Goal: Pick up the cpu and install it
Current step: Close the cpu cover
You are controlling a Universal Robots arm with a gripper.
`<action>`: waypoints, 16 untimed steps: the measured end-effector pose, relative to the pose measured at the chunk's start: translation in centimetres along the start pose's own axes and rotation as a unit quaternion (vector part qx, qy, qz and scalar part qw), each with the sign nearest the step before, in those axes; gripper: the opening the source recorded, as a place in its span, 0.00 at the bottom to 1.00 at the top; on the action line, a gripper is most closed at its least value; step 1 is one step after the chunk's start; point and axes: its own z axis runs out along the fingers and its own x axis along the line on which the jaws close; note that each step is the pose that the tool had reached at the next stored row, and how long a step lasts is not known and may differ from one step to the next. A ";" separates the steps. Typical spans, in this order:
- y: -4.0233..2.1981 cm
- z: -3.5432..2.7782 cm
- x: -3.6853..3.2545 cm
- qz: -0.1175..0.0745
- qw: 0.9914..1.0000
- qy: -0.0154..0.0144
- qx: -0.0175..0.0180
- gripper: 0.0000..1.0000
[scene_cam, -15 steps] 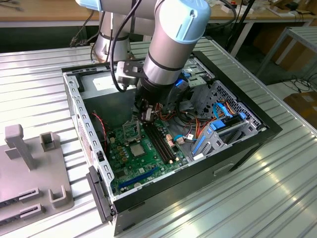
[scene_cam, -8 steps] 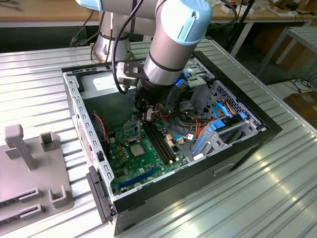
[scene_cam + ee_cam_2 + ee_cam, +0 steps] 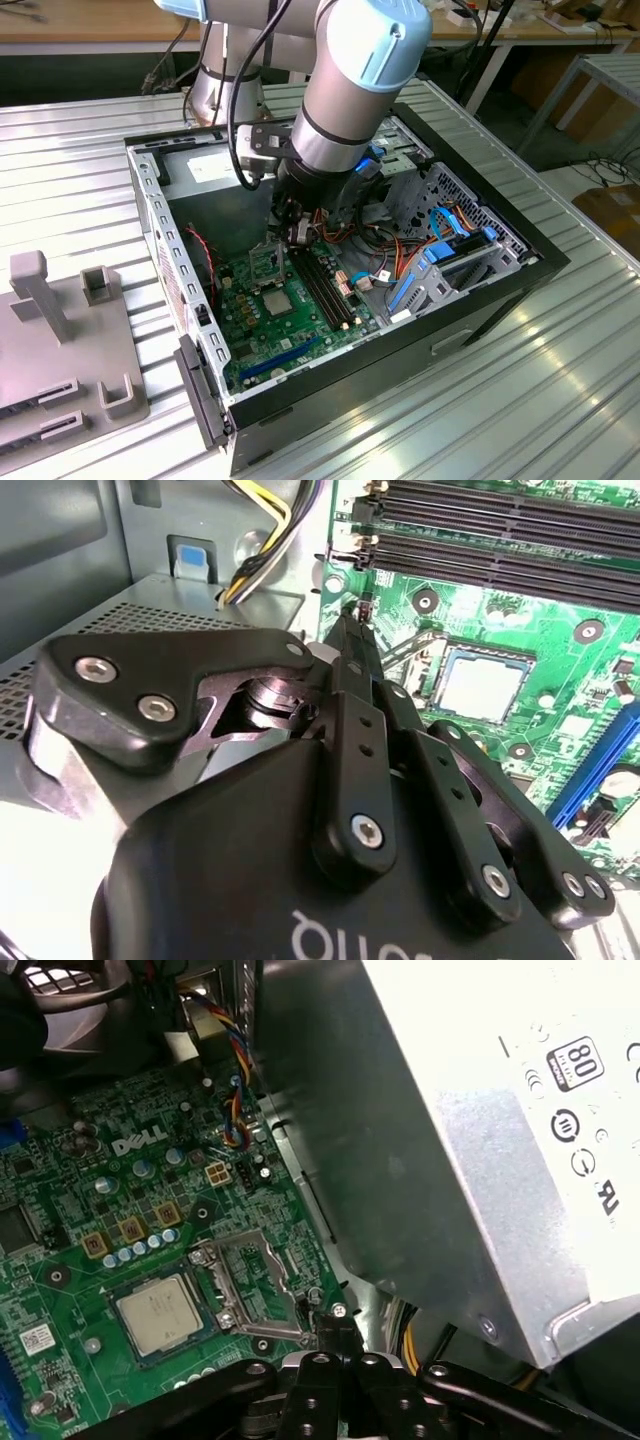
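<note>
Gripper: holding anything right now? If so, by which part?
Nothing held. The gripper fingertips are together with nothing between them, beside the open socket frame; the cpu lies in the socket.

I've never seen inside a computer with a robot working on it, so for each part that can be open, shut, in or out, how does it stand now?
cpu: seated flat in its socket, silver top showing.
socket frame: flipped open, standing up beside the cpu.
pincer: fingers closed together, holding nothing, tips at the open frame's edge.
memory slots: empty, no sticks fitted.
computer case: side panel off, lying open on the table.
</note>
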 end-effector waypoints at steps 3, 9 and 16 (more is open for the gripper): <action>0.01 -0.18 0.00 -0.002 1.000 0.000 0.000 0.11; 0.04 -0.43 -0.03 -0.003 1.000 0.000 0.000 0.11; 0.05 -0.58 -0.04 -0.004 1.000 0.000 0.000 0.11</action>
